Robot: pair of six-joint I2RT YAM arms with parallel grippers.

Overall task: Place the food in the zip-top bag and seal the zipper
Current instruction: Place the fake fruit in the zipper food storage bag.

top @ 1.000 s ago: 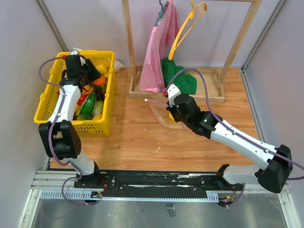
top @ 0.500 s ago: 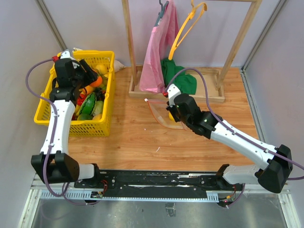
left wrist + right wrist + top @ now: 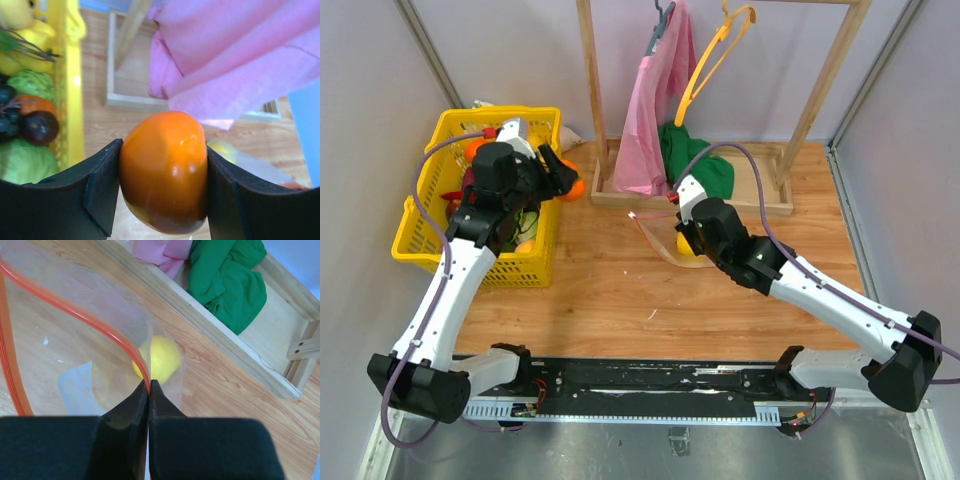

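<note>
Two containers are before you: the basket (image 3: 420,205) at the left of the bench (image 3: 600,290) and the bag (image 3: 658,240) lying near its middle. The basket holds a heap of toy pieces (image 3: 25,162); the left wrist view shows green, yellow, orange and dark round ones behind its yellow wall. The bag holds one lemon (image 3: 157,359), which sits against the far side of the plastic, with a white label (image 3: 75,385) showing on the film nearer the camera. The zipper (image 3: 75,312) runs as a red-orange curve along the bag's mouth, and that mouth gapes open.

Your right end effector (image 3: 149,385) is pinched tight on the bag's edge, partway along the zipper, with the fingers pressed together over the plastic. The lemon lies just beyond its tips.

Your left end effector (image 3: 164,175) grips the orange (image 3: 164,170), one finger flat on each side of it. From above, the orange (image 3: 572,187) is outside the basket, just beside its right wall and over bare bench. The bag is well apart from it, off to the right.

Behind the bag, a pink garment (image 3: 655,110) hangs down to a wooden tray (image 3: 760,208), and a green cloth (image 3: 705,170) lies in that tray.
</note>
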